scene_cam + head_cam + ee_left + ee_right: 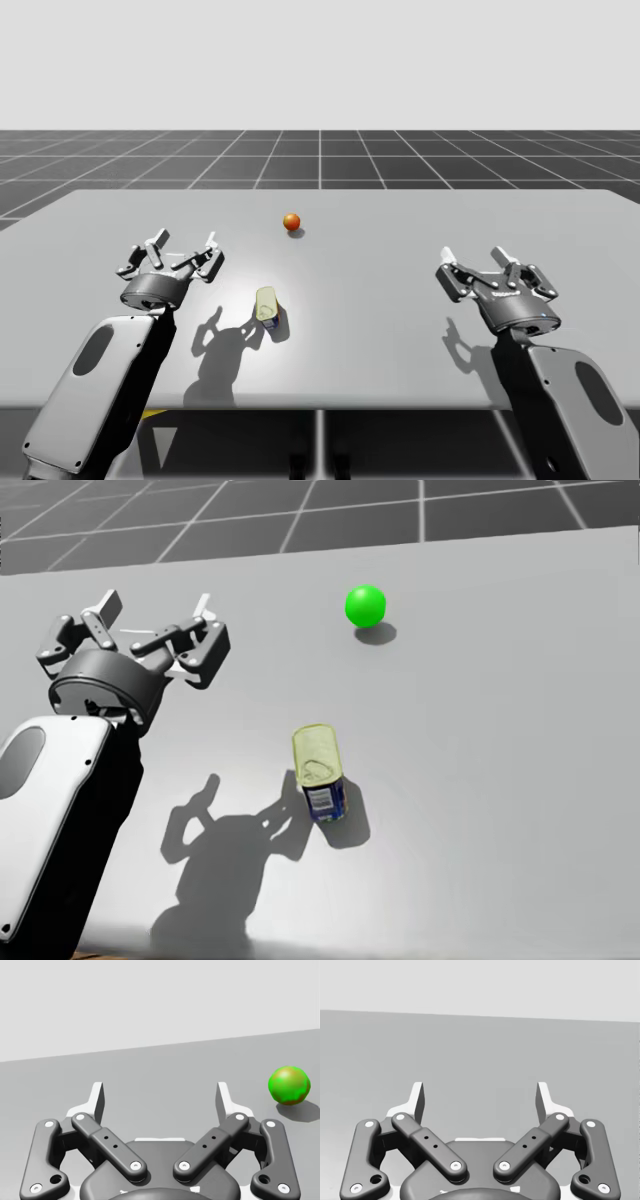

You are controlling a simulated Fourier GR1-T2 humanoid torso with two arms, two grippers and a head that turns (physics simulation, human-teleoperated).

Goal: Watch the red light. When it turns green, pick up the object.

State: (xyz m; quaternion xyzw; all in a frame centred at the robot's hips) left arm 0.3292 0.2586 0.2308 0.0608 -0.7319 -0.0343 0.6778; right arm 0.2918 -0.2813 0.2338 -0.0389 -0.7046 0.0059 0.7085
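My left end effector (157, 613) and right end effector (474, 258) hang released. The small blue tin can (322, 780) sits on the surface (500, 780) beside the left one. It is likely light, rigid and slick, so grip across its narrow sides.

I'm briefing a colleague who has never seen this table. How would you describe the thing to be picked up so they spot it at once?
On the grey table, look near the middle, nearer my left gripper. There is a small can. Its pale yellow lid and blue label set it apart from the round ball farther back.
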